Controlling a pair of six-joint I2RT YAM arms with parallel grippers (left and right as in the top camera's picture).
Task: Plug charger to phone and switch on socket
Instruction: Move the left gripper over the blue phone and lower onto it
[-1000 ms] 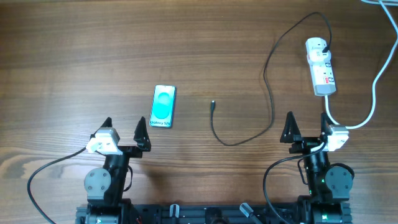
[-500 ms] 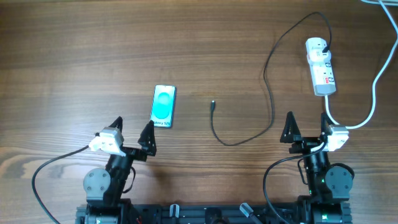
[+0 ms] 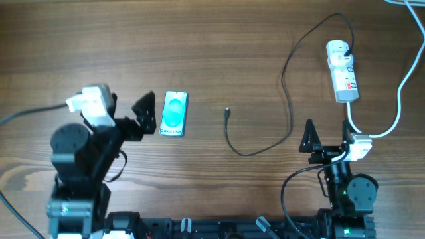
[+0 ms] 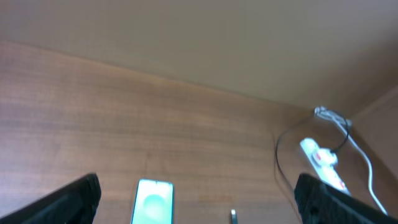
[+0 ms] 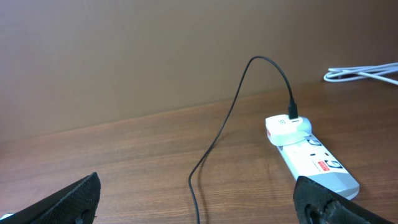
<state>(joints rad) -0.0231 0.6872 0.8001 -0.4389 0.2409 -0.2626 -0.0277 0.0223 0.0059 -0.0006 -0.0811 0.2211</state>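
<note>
The phone [image 3: 174, 113] with its cyan screen lies flat left of the table's middle; it also shows at the bottom of the left wrist view [image 4: 151, 202]. The charger's black cable [image 3: 287, 79] runs from the socket to a small plug tip [image 3: 227, 111] right of the phone; the tip shows in the left wrist view [image 4: 232, 216]. The socket [image 3: 342, 73] is a white power strip at the back right, also in the right wrist view [image 5: 308, 155]. My left gripper [image 3: 126, 111] is open and empty just left of the phone. My right gripper [image 3: 327, 136] is open and empty near the front right.
A thick white cord [image 3: 402, 86] loops from the socket's near end toward the right edge and back corner. The black cable [image 5: 214, 146] crosses the wood in front of my right gripper. The wall rises behind the table [image 5: 124, 56].
My left arm has lifted and moved slightly forward, bringing its open gripper beside the phone. The right arm, phone, cable and socket have not moved.
</note>
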